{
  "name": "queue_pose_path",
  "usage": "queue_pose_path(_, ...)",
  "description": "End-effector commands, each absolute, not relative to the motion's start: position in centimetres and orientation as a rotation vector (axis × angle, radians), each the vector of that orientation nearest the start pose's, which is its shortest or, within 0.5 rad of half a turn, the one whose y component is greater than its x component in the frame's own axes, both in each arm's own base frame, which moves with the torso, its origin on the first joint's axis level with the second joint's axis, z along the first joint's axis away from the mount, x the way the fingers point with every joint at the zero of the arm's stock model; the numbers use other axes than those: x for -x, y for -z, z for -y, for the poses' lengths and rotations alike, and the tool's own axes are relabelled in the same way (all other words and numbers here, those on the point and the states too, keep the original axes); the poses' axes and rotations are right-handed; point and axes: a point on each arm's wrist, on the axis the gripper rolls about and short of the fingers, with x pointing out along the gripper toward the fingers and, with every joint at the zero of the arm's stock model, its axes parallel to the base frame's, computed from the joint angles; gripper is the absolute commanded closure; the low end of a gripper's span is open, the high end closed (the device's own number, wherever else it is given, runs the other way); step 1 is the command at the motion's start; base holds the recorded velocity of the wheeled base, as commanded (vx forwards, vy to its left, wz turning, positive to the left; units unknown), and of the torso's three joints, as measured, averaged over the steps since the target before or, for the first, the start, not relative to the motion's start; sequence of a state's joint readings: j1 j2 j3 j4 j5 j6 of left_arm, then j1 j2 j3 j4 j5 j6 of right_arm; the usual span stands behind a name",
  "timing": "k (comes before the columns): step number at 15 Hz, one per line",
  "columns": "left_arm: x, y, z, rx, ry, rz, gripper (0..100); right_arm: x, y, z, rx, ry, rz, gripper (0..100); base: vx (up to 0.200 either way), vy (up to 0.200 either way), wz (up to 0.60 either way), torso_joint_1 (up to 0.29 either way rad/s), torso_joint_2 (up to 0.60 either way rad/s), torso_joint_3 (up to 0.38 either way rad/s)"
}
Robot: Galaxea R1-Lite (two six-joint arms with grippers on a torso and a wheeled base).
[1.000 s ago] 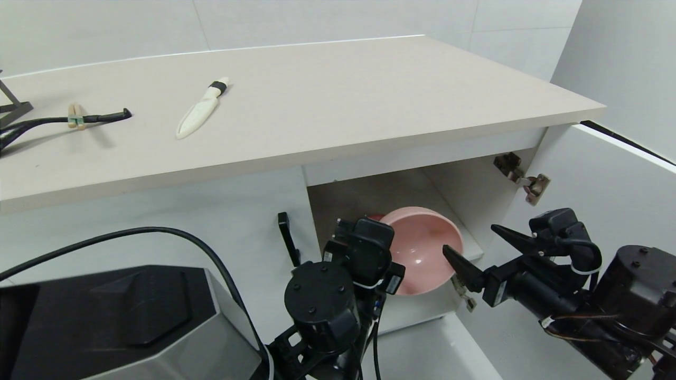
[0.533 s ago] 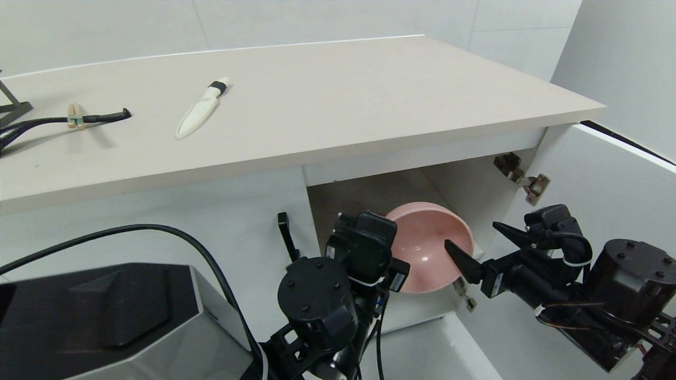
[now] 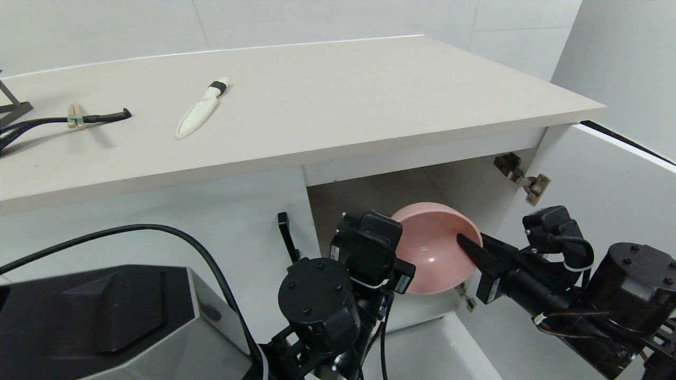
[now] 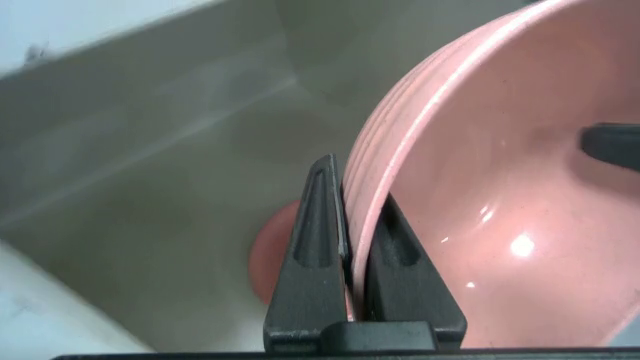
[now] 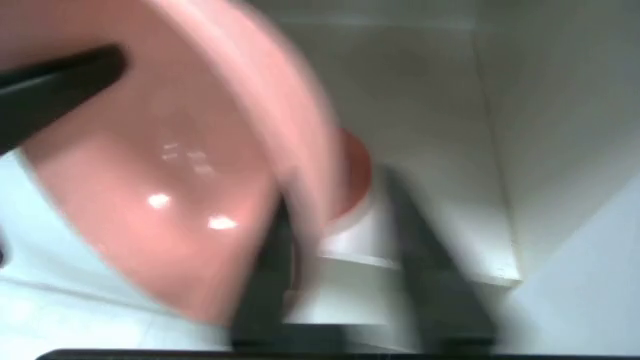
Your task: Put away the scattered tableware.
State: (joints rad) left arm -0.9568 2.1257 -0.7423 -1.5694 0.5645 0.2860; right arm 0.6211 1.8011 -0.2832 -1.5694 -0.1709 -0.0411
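Observation:
A pink bowl (image 3: 433,248) hangs tilted in the mouth of the open cabinet (image 3: 369,195) below the counter. My left gripper (image 4: 352,215) is shut on the bowl's left rim, one finger inside and one outside. My right gripper (image 3: 467,244) is at the opposite rim, open, with its fingers (image 5: 275,270) astride the bowl's edge (image 5: 300,190); one fingertip (image 4: 610,145) shows inside the bowl. A small red round dish (image 4: 275,260) lies on the cabinet floor behind the bowl. On the counter lies a cream knife (image 3: 203,108).
The cabinet's right door (image 3: 607,174) stands swung open with its hinge (image 3: 523,179) showing. The closed left door carries a black handle (image 3: 285,237). At the counter's left end lie a black cable and a small clip (image 3: 76,117).
My right gripper has moved left to the bowl's right rim, and its fingers have drawn closer together. The bowl has shifted slightly right and up with my left gripper.

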Motion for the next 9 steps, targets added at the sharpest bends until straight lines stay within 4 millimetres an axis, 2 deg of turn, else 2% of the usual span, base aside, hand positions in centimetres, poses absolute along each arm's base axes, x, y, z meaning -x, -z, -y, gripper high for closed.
queue_pose_path(1,-21.7,-12.1,29.2,-0.139,0.385,0.209,100,-20.8,-12.8,-14.6,0.018,-0.454,0.064,100,0.000,0.000,0.00,0.000,0.00,0.000)
queue_pose_path(3,-21.8,-12.1,29.2,-0.140,0.391,0.213,100,-20.8,-13.0,-14.6,0.016,-0.454,0.068,100,0.000,0.000,0.00,0.000,0.00,0.000)
queue_pose_path(4,-21.7,-12.0,29.1,-0.147,0.391,0.209,0,-20.8,-13.1,-14.6,0.014,-0.454,0.072,100,0.000,0.000,0.00,0.000,0.00,0.000)
queue_pose_path(6,-21.3,-12.0,29.0,-0.153,0.400,0.203,0,-20.8,-13.2,-14.5,0.013,-0.451,0.076,100,0.000,0.000,0.00,0.000,0.00,0.000)
queue_pose_path(9,-19.6,-12.8,27.0,-0.156,0.521,0.208,0,-20.9,-13.1,-14.4,0.014,-0.445,0.074,100,0.000,0.000,0.00,0.000,0.00,0.000)
